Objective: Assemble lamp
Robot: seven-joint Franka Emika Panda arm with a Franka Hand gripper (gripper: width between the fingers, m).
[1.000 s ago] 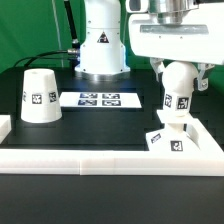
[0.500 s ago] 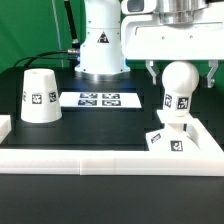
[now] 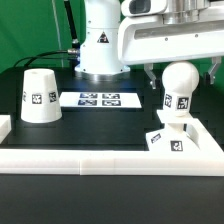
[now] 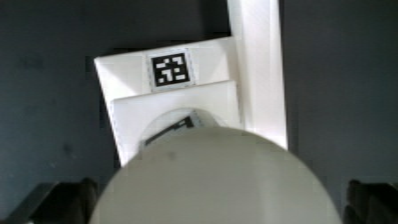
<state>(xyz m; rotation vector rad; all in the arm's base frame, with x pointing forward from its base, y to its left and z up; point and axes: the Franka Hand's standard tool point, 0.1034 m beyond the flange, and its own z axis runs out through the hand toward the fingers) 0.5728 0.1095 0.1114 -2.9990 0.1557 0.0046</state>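
Observation:
The white ball-shaped bulb (image 3: 180, 85) stands upright with its neck in the blocky square base (image 3: 168, 141) at the exterior view's right. My gripper (image 3: 182, 72) is open, its fingers apart on either side of the bulb's ball and not touching it. In the wrist view the bulb (image 4: 214, 175) fills the space between the dark fingers (image 4: 64, 200), with the base's tag (image 4: 169, 68) beyond. The cone-shaped shade (image 3: 38, 97) stands alone, wide end down, at the exterior view's left.
The marker board (image 3: 98, 99) lies flat between the shade and the base. The long white border rail (image 3: 100, 157) runs along the front, with the base against it; it also shows in the wrist view (image 4: 260, 60). The arm's base (image 3: 100, 45) stands behind.
My gripper has stayed open around the bulb: the fingers are still apart and the hand has kept its height. The bulb stays standing on the base.

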